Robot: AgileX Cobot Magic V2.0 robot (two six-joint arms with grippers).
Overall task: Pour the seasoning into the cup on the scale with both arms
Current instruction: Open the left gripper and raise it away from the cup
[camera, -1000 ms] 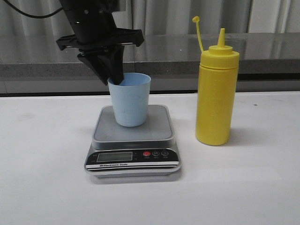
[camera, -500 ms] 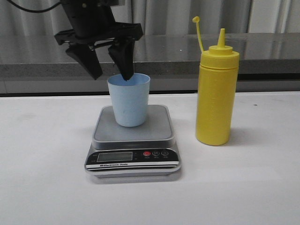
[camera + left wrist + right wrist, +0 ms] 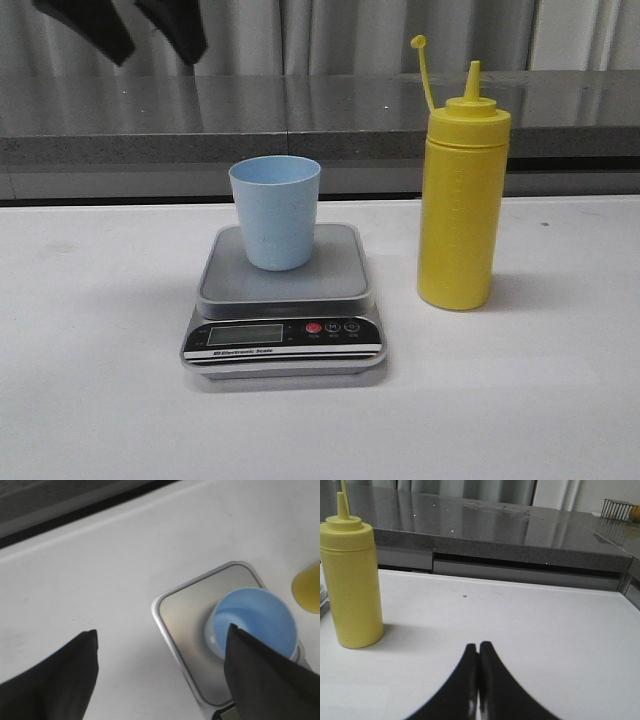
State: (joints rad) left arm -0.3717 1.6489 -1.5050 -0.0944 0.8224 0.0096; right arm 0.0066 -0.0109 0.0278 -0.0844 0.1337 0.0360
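Note:
The light-blue cup (image 3: 276, 211) stands upright and free on the grey platform of the scale (image 3: 283, 305). The yellow seasoning bottle (image 3: 462, 192) stands on the table to the right of the scale, nozzle uncapped, cap strap sticking up. My left gripper (image 3: 158, 38) is open and empty, high above and left of the cup at the top edge of the front view. In the left wrist view its fingers are wide apart (image 3: 161, 636) above the cup (image 3: 260, 619) and scale (image 3: 187, 612). My right gripper (image 3: 479, 646) is shut and empty, well above the table, right of the bottle (image 3: 351, 582).
A grey stone counter (image 3: 380, 110) runs behind the white table (image 3: 90, 330). A wire basket (image 3: 619, 509) stands far off on the counter in the right wrist view.
My left gripper let go of the cup, opened, and rose up and to the left, almost out of the front view. The cup stays on the scale.

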